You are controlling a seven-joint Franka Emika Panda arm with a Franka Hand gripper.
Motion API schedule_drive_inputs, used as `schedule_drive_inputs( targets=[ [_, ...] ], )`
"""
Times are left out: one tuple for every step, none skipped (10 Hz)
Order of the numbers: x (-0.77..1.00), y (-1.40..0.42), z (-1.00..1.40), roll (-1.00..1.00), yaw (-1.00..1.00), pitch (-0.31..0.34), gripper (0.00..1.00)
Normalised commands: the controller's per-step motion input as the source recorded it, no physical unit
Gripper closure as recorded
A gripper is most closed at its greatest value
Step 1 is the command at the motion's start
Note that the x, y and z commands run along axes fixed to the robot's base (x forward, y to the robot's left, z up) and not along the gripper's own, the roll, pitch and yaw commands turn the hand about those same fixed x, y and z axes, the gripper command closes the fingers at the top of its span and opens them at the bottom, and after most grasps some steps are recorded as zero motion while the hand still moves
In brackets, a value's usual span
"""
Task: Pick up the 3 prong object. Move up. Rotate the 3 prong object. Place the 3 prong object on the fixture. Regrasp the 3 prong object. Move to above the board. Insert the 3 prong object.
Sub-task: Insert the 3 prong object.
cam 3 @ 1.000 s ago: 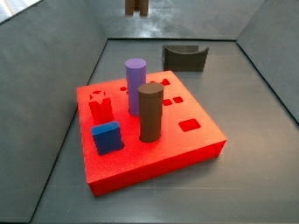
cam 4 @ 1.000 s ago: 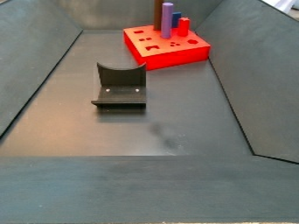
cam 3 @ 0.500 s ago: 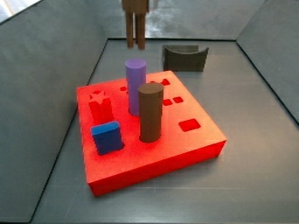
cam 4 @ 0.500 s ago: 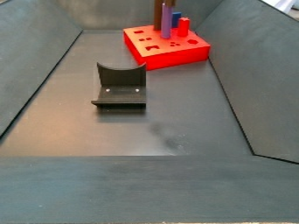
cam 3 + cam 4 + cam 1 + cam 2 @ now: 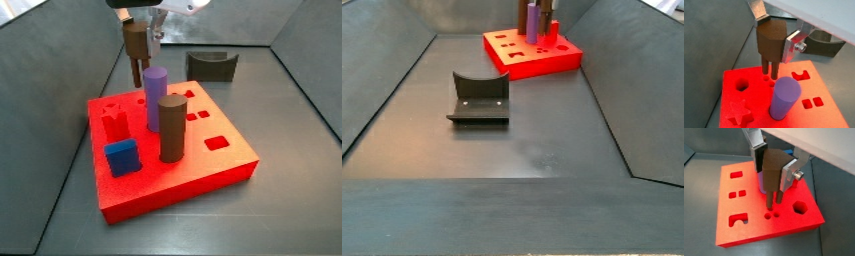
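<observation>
Above the board point(image 5: 181, 160), the gripper point(image 5: 774, 37) pinches the 3 prong object point(image 5: 769, 47), a dark brown piece clamped between the silver fingers point(image 5: 789, 173) with its prongs pointing down. In both wrist views the prongs hang just over a cluster of small round holes point(image 5: 771, 215) near the board's edge, not yet seated. A purple cylinder point(image 5: 155, 98) stands on the board just beside the piece, with a dark-brown cylinder point(image 5: 173, 127), a blue block point(image 5: 122, 157) and a red peg point(image 5: 116, 122) nearby. The fixture point(image 5: 478, 97) sits well apart from the board.
</observation>
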Motion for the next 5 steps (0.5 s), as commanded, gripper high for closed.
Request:
schedule_drive_inputs(
  targets=[
    [0.0,0.11,-0.5,0.01,-0.17,-0.046,1.0],
    [0.05,0.28,-0.42,0.0,-0.28,0.0,1.0],
    [0.06,0.12,-0.27,0.0,-0.27,0.013,1.0],
    [0.02,0.0,0.0,0.0,0.0,0.0,1.0],
    [-0.01,-0.2,-0.35,0.06,-0.17,0.0,1.0]
  ],
)
